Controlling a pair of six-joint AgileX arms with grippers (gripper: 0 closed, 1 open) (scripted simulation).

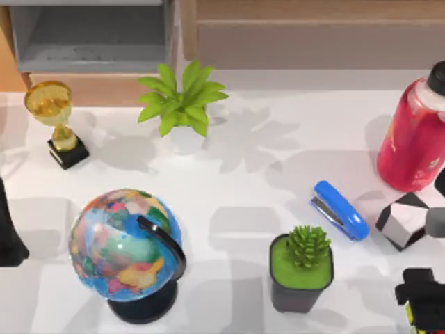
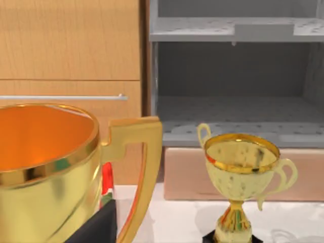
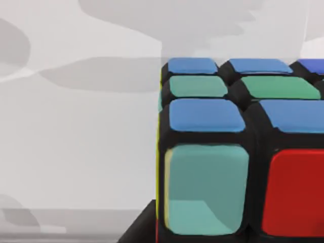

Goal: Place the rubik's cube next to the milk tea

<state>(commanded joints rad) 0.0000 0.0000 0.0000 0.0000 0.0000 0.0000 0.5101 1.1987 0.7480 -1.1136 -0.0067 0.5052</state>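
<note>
The milk tea, a tall red bottle with a black cap, stands at the table's right. Just in front of it a block rests tilted, showing white and grey faces with black edges. A grey part at the frame's right edge overlaps its right side. My right gripper is a black mass in the near right corner, right at the rubik's cube. The right wrist view has a cube with blue, green, teal and red tiles very close. I cannot tell whether it is the same cube. My left gripper is parked at the left edge.
A blue stapler lies left of the block. A black pot with a succulent stands near the front. A globe, a leafy plant and a gold trophy are farther left. Shelves line the back.
</note>
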